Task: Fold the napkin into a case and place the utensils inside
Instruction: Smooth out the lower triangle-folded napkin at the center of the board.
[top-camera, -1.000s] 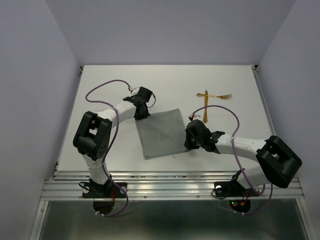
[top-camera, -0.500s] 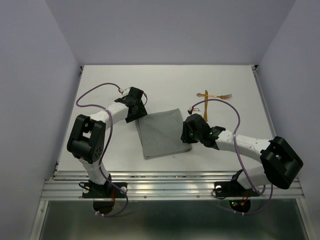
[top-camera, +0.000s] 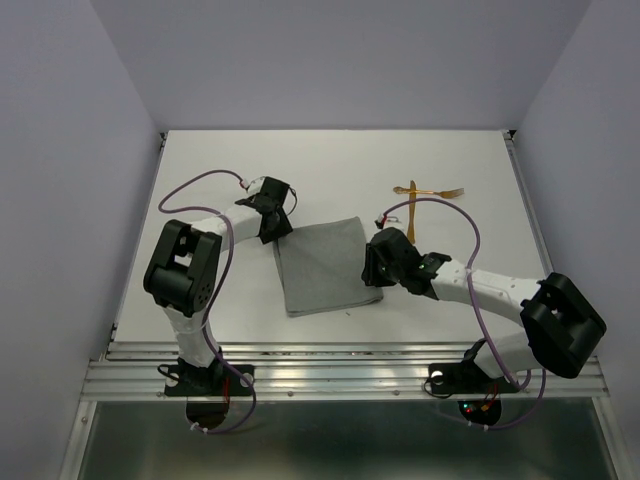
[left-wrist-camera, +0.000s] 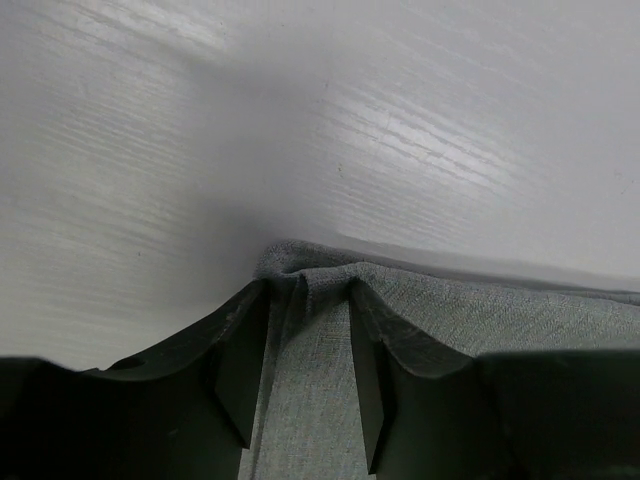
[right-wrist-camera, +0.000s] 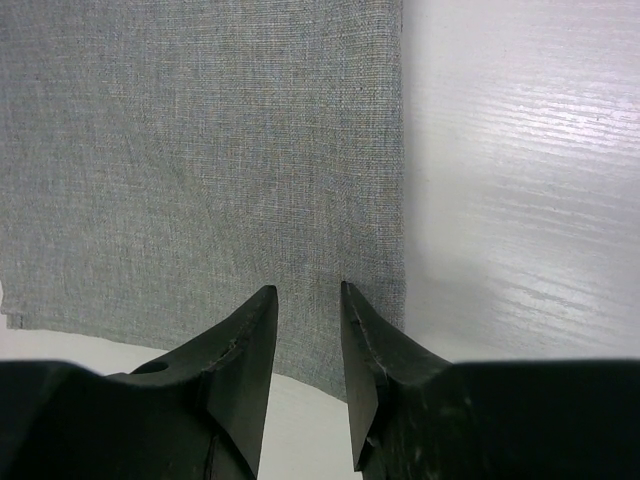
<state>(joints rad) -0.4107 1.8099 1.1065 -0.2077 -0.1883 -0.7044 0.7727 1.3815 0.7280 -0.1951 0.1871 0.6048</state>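
Observation:
The grey napkin (top-camera: 322, 265) lies flat on the white table, square and slightly turned. My left gripper (top-camera: 277, 228) is at its far left corner. In the left wrist view its fingers (left-wrist-camera: 240, 350) straddle that corner, open, and the napkin (left-wrist-camera: 500, 310) puckers up between the tips of the left gripper (left-wrist-camera: 308, 290). My right gripper (top-camera: 372, 270) hovers over the napkin's near right corner, and in the right wrist view the right gripper (right-wrist-camera: 307, 290) is open by a narrow gap above the napkin (right-wrist-camera: 200, 150), holding nothing. The golden utensils lie crossed at the far right: a fork (top-camera: 440, 192) and a second piece (top-camera: 412, 218).
Purple cables (top-camera: 195, 185) loop over the table beside both arms. An aluminium rail (top-camera: 340, 365) runs along the near edge. Lilac walls close in the left, right and far sides. Bare table (top-camera: 330, 165) lies beyond the napkin.
My left gripper has opened at the corner, swung a little left and come back over it with the jaws apart. My right gripper has opened and moved slightly further up the napkin's right edge.

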